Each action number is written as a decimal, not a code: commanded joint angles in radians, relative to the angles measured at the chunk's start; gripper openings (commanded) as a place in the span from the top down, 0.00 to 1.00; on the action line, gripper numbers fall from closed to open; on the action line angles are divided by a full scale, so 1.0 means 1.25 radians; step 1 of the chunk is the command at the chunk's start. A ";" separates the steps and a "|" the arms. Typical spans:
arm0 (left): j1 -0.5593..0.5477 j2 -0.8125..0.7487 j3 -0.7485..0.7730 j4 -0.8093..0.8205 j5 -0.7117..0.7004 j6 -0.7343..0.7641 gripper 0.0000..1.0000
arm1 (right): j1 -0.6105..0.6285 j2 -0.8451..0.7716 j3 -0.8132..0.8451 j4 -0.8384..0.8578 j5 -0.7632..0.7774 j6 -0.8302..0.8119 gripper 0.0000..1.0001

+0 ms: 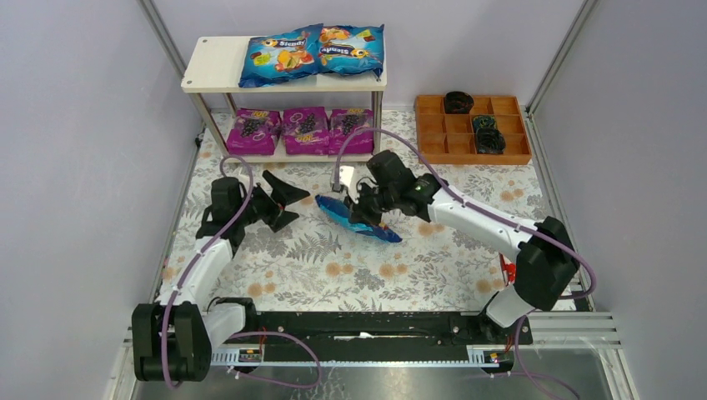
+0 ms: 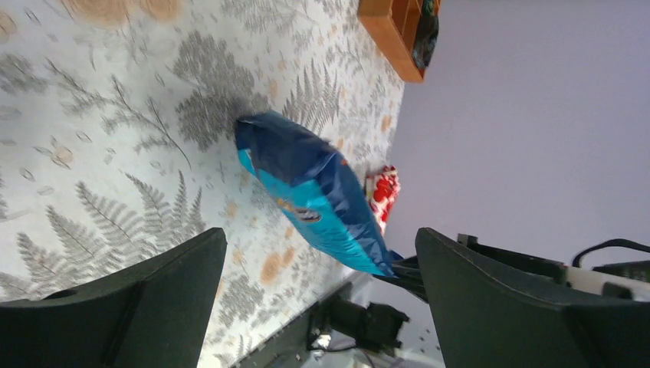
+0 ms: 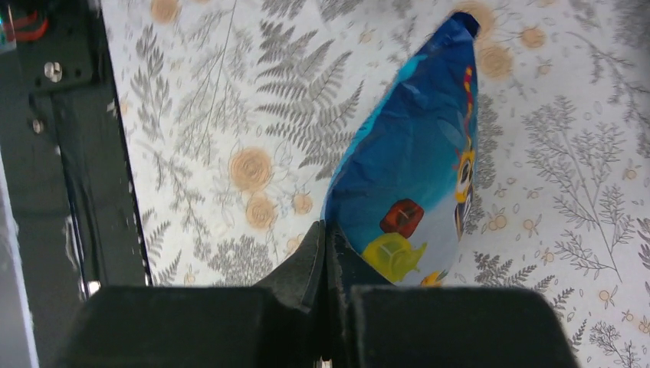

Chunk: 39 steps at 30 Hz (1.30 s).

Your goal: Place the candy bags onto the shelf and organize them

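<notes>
My right gripper (image 1: 364, 210) (image 3: 326, 230) is shut on the edge of a blue candy bag (image 1: 360, 221) (image 3: 414, 161) and holds it on edge over the floral table mat at mid-table. I cannot tell whether its far tip touches the mat. My left gripper (image 1: 292, 204) (image 2: 320, 238) is open and empty just left of that bag (image 2: 306, 184). The shelf (image 1: 213, 67) stands at the back. Two blue bags (image 1: 279, 54) (image 1: 350, 46) lie on its top board. Three purple bags (image 1: 254, 129) (image 1: 305, 129) (image 1: 352, 125) lie in a row on its lower board.
An orange compartment tray (image 1: 510, 155) (image 2: 387, 34) with dark items sits at the back right. A white packet with red flowers (image 2: 383, 192) lies beyond the held bag, near the right arm. Grey walls close in on both sides.
</notes>
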 commanded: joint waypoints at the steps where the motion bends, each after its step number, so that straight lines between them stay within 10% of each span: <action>1: 0.003 0.018 -0.042 0.051 0.109 -0.130 0.01 | 0.004 -0.067 -0.041 -0.005 -0.015 -0.156 1.00; 15: -0.073 0.170 -0.120 0.213 0.167 -0.459 0.01 | 0.003 -0.186 -0.241 0.101 -0.121 -0.299 1.00; 32: -0.323 0.691 -0.198 1.126 0.141 -0.793 0.14 | -0.006 -0.337 -0.432 0.177 -0.115 -0.286 1.00; 39: -0.384 0.710 -0.186 1.058 0.124 -0.733 0.24 | -0.014 -0.415 -0.562 0.319 -0.136 -0.278 1.00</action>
